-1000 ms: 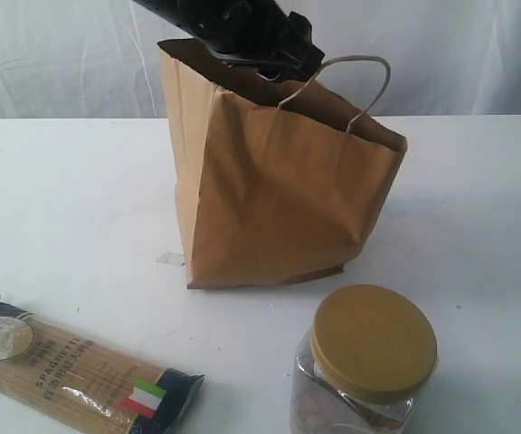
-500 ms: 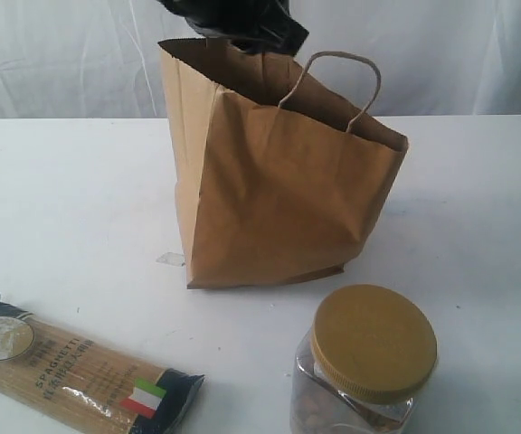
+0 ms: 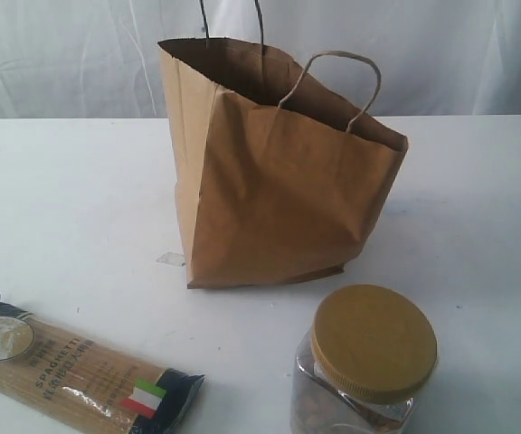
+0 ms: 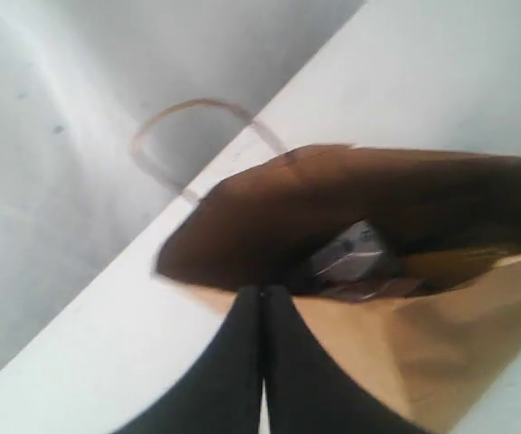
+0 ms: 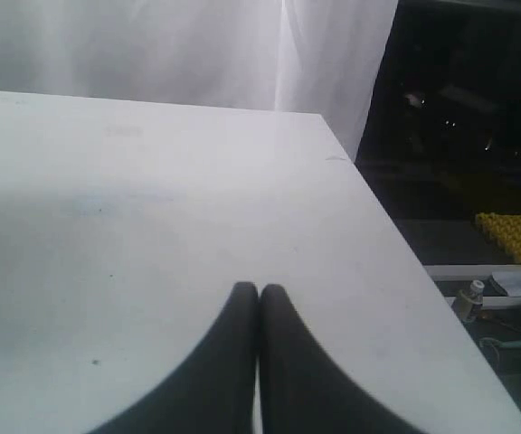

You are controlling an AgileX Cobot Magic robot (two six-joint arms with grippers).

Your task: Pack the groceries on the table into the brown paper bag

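The brown paper bag [image 3: 279,190] stands open at the middle of the white desk [image 3: 61,199], with two cord handles [image 3: 342,53] raised. Two groceries sit outside it, nearer the camera: one spaghetti pack [image 3: 71,371] lying flat and one clear jar with mustard lid [image 3: 364,362] upright. One pale packet [image 4: 351,255] shows inside (kind unclear). The left claw [image 4: 262,291] hangs over the bag's mouth, pressed together and empty. The right claw [image 5: 259,289], likewise together and empty, hovers over the desk.
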